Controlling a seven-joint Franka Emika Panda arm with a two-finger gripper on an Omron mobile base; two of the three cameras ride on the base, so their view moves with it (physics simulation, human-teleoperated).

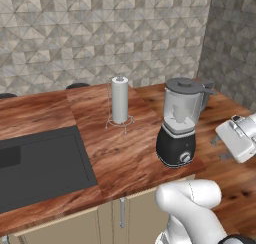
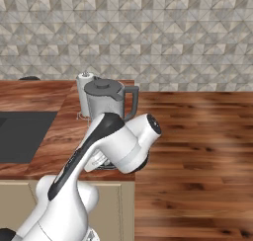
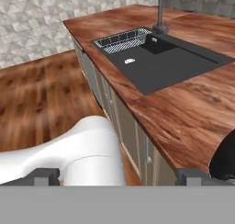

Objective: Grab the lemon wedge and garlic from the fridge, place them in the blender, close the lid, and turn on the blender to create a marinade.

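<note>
Jaws are standing wide apart and gripping nothing: in the hand view the gripper (image 3: 118, 178) is showing one dark fingertip at each side of the lower edge, with only open space between them. Its camera is looking back along the wooden counter (image 3: 193, 113) toward a black sink (image 3: 160, 62), where a wire basket (image 3: 121, 39) is sitting in the basin beside a dark faucet (image 3: 159, 12), so the hand is pointing just past the front of the appliance it has to serve. That appliance, the blender (image 1: 180, 125), is standing upright on the counter just right of the paper-towel roll (image 1: 119, 99), its clear jar sitting on the black base with the silver knob (image 1: 186, 158) facing the robot. The lid (image 1: 184, 84) is lying flat on top of the jar, so it looks closed already. From the right base camera the blender is rising just behind the bent arm, its side handle (image 2: 132, 100) pointing right. Judging from the task, the knob is what the coming move turns on: it is lying low on the front of the base, ahead and to the right of the jaws as they are now aimed, so the wrist would need to swing round toward it. Lemon wedge and garlic cannot be made out through the tinted jar. No brand, label or writing can be read on anything.
</note>
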